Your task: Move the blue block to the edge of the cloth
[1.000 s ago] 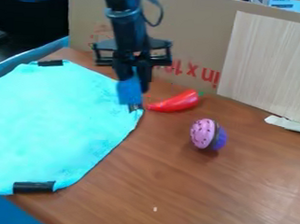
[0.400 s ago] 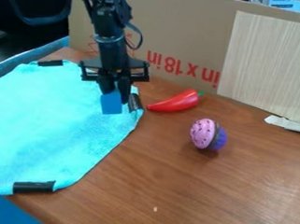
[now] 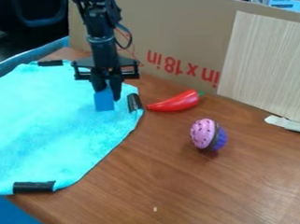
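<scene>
The placing step seems in hand: the gripper [image 3: 108, 93] has its fingers clamped on the blue block [image 3: 103, 101], over the cloth [image 3: 48, 128] toward its two o'clock side, a little inward of the black tape [image 3: 134, 102]. Whether the block touches the fabric, one cannot tell. The next move likely calls for settling it at the nearby edge, then letting go and lifting clear. The arm [image 3: 103, 44] comes in from eleven o'clock and slants steeply down, its gripper pointing toward six.
</scene>
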`<state>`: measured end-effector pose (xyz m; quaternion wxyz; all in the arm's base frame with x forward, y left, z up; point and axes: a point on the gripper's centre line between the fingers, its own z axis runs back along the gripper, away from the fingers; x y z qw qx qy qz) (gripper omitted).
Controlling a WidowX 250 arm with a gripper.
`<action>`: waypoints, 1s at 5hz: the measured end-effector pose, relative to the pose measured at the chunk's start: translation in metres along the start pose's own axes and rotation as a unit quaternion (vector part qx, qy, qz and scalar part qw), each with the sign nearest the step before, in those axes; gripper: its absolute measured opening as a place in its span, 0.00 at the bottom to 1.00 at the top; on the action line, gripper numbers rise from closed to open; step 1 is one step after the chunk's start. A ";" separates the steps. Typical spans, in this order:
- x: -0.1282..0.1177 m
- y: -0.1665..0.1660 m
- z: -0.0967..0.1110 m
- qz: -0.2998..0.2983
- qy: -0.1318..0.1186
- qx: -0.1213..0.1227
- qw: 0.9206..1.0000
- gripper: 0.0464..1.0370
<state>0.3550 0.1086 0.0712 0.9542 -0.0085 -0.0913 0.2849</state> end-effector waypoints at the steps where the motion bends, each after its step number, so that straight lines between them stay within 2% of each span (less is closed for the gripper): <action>1: 0.003 0.004 -0.005 0.004 0.005 0.011 1.000 0.28; 2: 0.004 0.007 -0.005 -0.006 -0.005 0.042 0.999 0.57; 3: -0.006 -0.001 -0.011 -0.030 -0.005 0.059 0.998 0.87; 4: -0.010 -0.009 0.000 -0.059 -0.019 0.057 0.996 0.97; 5: -0.018 -0.027 0.031 -0.109 -0.039 0.041 0.992 0.97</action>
